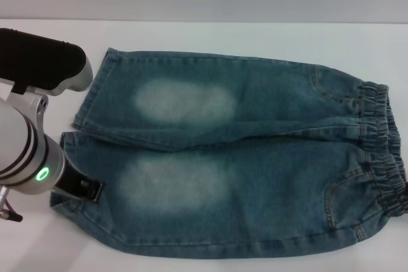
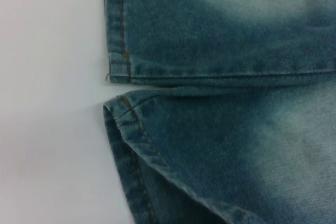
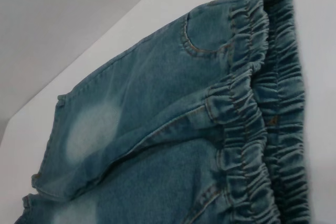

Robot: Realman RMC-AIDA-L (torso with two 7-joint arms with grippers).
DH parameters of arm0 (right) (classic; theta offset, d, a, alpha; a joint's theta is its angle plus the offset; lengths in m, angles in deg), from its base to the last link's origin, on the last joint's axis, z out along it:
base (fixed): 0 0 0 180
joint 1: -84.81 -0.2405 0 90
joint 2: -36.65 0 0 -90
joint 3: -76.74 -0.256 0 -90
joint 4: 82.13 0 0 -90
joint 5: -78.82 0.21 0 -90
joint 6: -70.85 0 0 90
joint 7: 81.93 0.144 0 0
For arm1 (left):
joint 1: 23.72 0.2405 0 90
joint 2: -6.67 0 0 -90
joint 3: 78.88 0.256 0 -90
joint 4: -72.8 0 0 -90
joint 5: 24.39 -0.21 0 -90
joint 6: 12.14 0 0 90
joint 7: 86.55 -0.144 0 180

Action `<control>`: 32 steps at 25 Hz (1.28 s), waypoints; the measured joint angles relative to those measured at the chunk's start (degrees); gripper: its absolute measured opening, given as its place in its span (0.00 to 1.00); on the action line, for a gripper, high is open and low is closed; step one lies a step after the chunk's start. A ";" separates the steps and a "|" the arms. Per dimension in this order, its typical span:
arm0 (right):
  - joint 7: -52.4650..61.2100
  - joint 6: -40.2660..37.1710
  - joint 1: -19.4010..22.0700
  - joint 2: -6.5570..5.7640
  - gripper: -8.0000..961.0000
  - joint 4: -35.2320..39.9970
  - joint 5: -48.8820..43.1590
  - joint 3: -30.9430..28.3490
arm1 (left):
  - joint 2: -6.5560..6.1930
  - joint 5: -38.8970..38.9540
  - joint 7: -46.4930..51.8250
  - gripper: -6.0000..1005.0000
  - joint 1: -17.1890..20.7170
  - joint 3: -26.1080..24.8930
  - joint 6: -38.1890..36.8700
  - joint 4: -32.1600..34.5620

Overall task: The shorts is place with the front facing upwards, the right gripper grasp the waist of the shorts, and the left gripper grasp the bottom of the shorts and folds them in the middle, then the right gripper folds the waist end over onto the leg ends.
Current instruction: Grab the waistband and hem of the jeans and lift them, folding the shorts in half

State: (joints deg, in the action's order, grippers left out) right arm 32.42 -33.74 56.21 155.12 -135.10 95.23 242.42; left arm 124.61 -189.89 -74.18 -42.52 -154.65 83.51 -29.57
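The blue denim shorts [image 1: 242, 157] lie flat on the white table, front up and unfolded. The elastic waist [image 1: 382, 144] is at the right and the two leg hems [image 1: 80, 125] are at the left. My left arm [image 1: 29, 151] comes in from the left, and the black tip of the left gripper [image 1: 86, 189] holds up the hem of the near leg. The left wrist view looks down on both hems [image 2: 123, 85], with the near one slightly raised. In the right wrist view the gathered waistband [image 3: 262, 114] runs along the right side. The right gripper itself is out of view.
White table [image 1: 210, 36] surrounds the shorts, with bare surface beyond the far leg and to the left of the hems [image 2: 52, 103]. A grey wall rises behind the table's far edge [image 3: 63, 19].
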 joint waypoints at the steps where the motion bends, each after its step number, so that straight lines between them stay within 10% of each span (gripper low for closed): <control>1: 0.00 0.14 -0.13 0.00 0.57 0.22 0.00 0.00 | 0.00 0.00 -0.04 0.02 -0.04 0.00 0.08 0.09; 32: 1.06 3.09 0.39 0.36 0.54 0.22 -1.47 -0.96 | -0.09 0.00 -3.42 0.02 -0.18 -2.23 1.53 0.87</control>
State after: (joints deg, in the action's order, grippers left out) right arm 33.48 -30.66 56.60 155.47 -134.88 93.76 241.46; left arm 124.52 -189.89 -77.60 -42.70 -156.88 85.04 -28.70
